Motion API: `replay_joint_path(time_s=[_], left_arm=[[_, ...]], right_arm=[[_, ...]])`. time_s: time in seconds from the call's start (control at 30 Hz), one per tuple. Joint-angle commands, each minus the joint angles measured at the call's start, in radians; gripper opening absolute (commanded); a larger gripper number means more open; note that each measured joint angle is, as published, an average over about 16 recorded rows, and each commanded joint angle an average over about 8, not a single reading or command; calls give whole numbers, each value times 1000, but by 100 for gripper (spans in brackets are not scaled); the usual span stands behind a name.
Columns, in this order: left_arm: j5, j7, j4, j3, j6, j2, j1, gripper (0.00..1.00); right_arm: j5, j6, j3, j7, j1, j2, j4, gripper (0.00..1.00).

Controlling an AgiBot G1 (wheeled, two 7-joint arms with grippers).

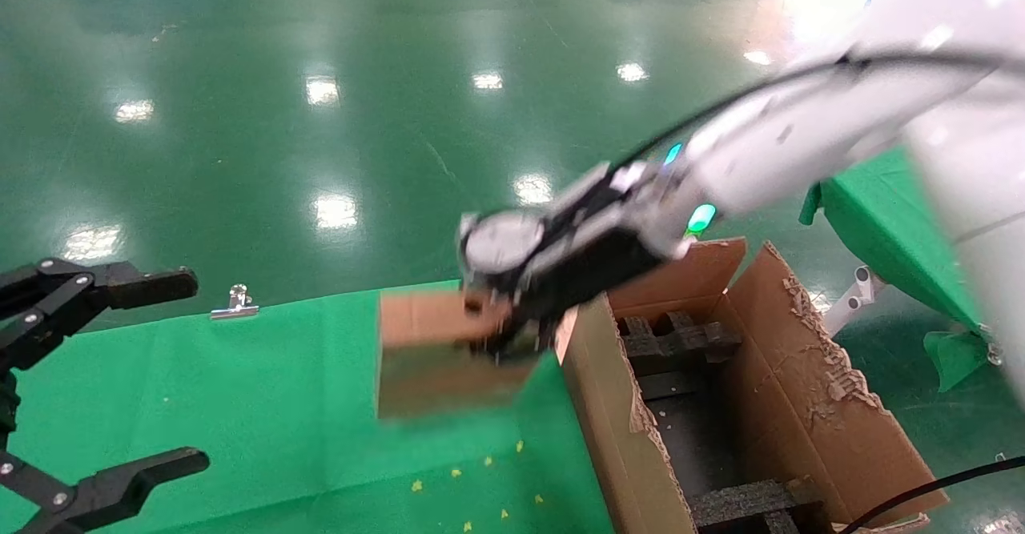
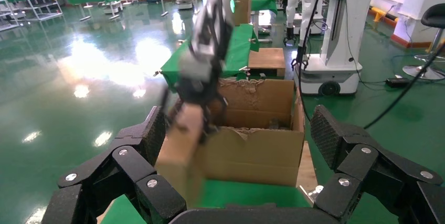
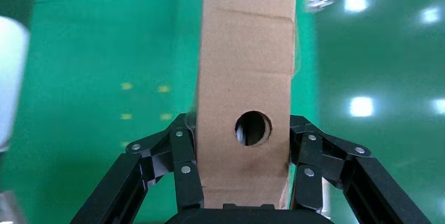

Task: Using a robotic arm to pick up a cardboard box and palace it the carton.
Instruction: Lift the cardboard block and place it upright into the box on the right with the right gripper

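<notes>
My right gripper (image 1: 500, 334), on the white robotic arm (image 1: 801, 134), is shut on the small brown cardboard box (image 1: 436, 354) and holds it in the air above the green cloth, just left of the carton (image 1: 801, 406). In the right wrist view the box (image 3: 244, 66) sits between the fingers (image 3: 183, 166), with a round hole in its narrow side. The carton is large, with ragged torn flaps and black foam inserts (image 1: 673, 342) inside. The left wrist view shows the box (image 2: 181, 150) in front of the carton (image 2: 252, 150). My left gripper (image 1: 120, 374) is open and empty at the left.
A green cloth (image 1: 240, 406) covers the table, with small yellow specks near its front. A metal clip (image 1: 235, 303) holds the cloth's far edge. Another green-covered table (image 1: 889, 222) stands at the right. The glossy green floor lies beyond.
</notes>
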Motion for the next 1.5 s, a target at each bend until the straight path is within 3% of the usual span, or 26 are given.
replay_joint_path(time_s=[0.03, 0.3, 0.6, 0.97, 1.5], left_arm=[[0, 0, 0, 0, 0, 0, 0, 100], [0, 0, 0, 0, 0, 0, 0, 100], [0, 0, 0, 1, 0, 0, 0, 100], [-1, 0, 0, 1, 0, 0, 0, 100], [-1, 1, 0, 1, -1, -1, 0, 100]], right_arm=[[12, -7, 10, -12, 45, 10, -14, 0], [87, -21, -62, -94, 231, 30, -121, 0], [202, -21, -187, -134, 321, 86, -208, 0], [246, -20, -337, -122, 402, 311, -222, 0], [222, -12, -505, -23, 460, 620, -89, 0]])
